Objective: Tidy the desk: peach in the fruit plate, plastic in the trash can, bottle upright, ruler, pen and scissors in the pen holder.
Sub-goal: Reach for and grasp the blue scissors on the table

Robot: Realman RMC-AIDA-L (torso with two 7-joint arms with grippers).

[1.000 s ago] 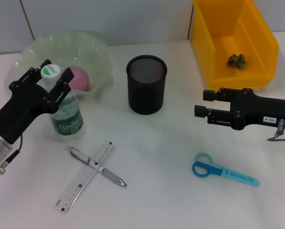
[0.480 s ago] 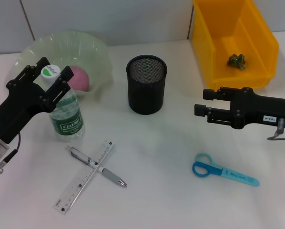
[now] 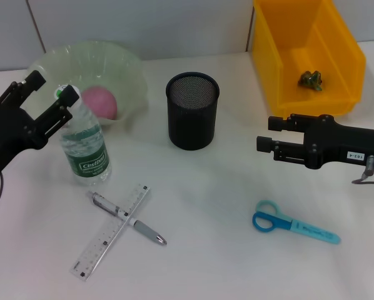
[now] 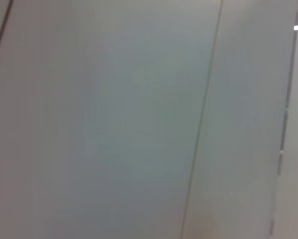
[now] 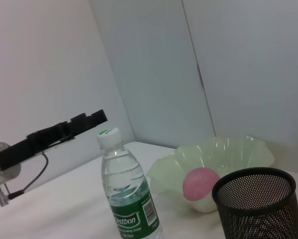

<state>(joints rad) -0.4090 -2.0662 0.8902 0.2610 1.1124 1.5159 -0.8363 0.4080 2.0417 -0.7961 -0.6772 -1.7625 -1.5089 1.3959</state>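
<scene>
Peach [image 3: 99, 103] sits half hidden behind bottle [image 3: 84, 142] in fruit plate [image 3: 121, 65].

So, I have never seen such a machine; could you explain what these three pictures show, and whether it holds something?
It is a robot with two black arms, each ending in a claw. The main picture looks down from its head; the other two come from wrist cameras, and the left one sees only wall. The left claw is open beside the upright clear plastic bottle and holds nothing. The right claw hovers idle near the yellow plastic bin. On the white desk lie a grey pen crossing a clear ruler and blue-handled scissors. The black mesh cup is standing, and a pink peach sits in the pale green wavy bowl.
</scene>
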